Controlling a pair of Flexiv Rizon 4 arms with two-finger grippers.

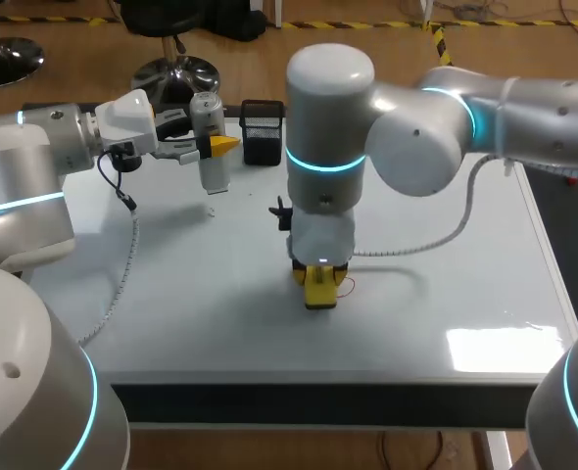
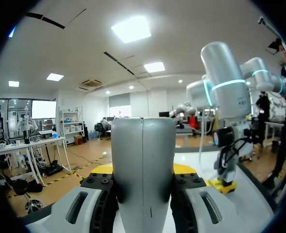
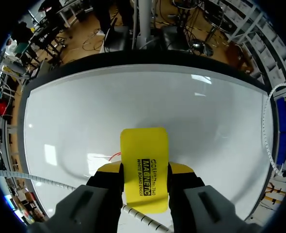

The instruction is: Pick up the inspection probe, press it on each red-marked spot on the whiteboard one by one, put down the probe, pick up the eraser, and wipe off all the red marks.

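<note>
Right gripper (image 3: 144, 171) clamped on the yellow eraser (image 3: 144, 155), one finger on each side, eraser flat on the whiteboard (image 1: 446, 245) near its front middle. Red mark (image 1: 347, 287) just beside eraser. Left gripper (image 1: 216, 147) grips grey probe (image 1: 214, 172) upright, raised over far-left area, near black mesh holder (image 1: 262, 132).

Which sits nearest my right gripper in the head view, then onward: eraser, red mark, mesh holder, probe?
1. Eraser: held in the right gripper.
2. Red mark: right beside the eraser, on the whiteboard.
3. Black mesh holder and probe, both at the far side: too close to call.
</note>
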